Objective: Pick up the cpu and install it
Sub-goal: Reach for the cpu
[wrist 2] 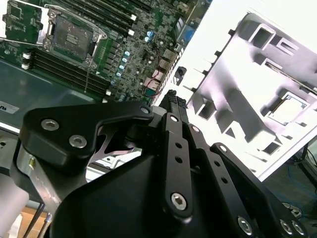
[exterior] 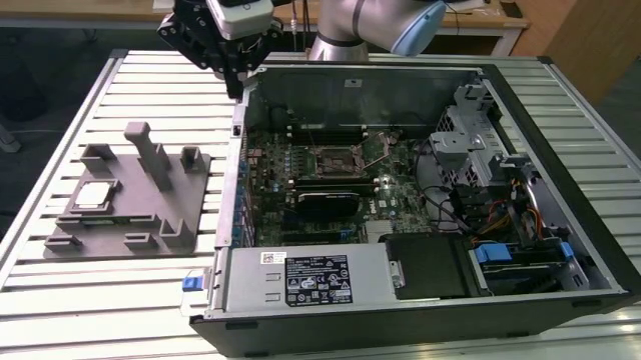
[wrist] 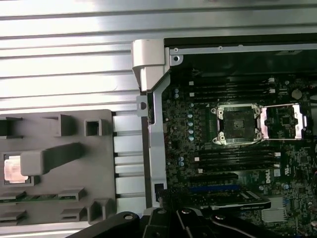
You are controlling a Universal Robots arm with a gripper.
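The cpu is a small silvery square lying flat in a pocket of the grey fixture, on the exterior view's left. In the first wrist view the cpu is partly hidden behind an upright post. My gripper hangs above the case's back left corner, well away from the cpu, shut with nothing in it. The second wrist view shows the fingers pressed together. The motherboard's empty socket stands open, with its metal load plate folded aside.
The open computer case lies on the slatted metal table, to the right of the fixture in the exterior view. Drive cages and cables fill its right side. The case's upright wall stands between fixture and motherboard.
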